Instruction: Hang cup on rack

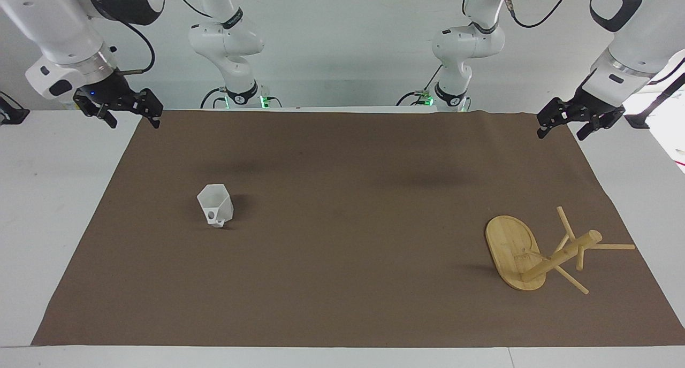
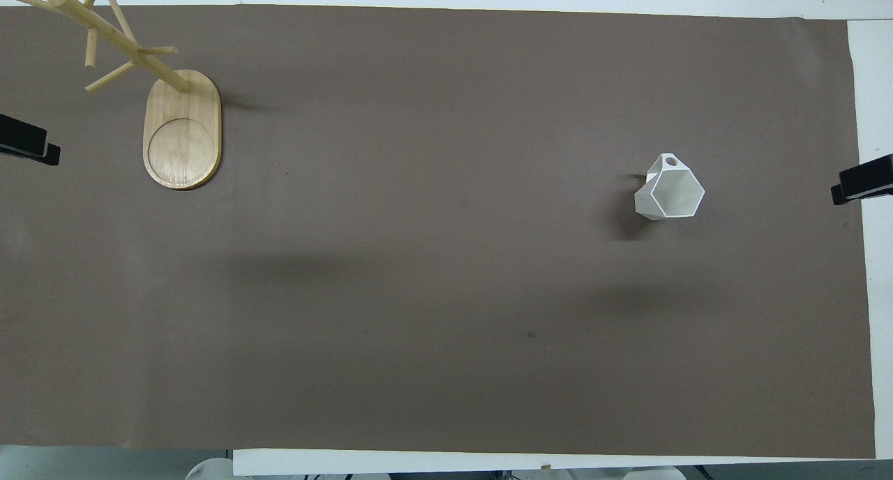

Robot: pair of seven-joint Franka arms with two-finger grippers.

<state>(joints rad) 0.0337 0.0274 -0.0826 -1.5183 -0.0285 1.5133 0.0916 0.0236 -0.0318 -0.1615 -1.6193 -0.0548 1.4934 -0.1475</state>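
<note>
Brown cloth (image 1: 342, 282) covers the table, where nothing is done yet: the faceted white plastic cup (image 1: 215, 206) stands well apart from the bamboo peg rack (image 1: 540, 250), while left gripper (image 1: 580, 119) and right gripper (image 1: 126, 108), both open and empty, wait over the cloth's corners.

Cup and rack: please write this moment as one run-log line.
cup: upright on cloth, untouched | rack: standing, no cup hung | left gripper: waiting, open | right gripper: waiting, open

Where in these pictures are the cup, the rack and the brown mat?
cup (image 1: 215, 206), facing view, on its faceted side wall.
rack (image 2: 183, 141), overhead view, on its flat oval base.
brown mat (image 2: 446, 291), overhead view, on a bare middle stretch.
</note>
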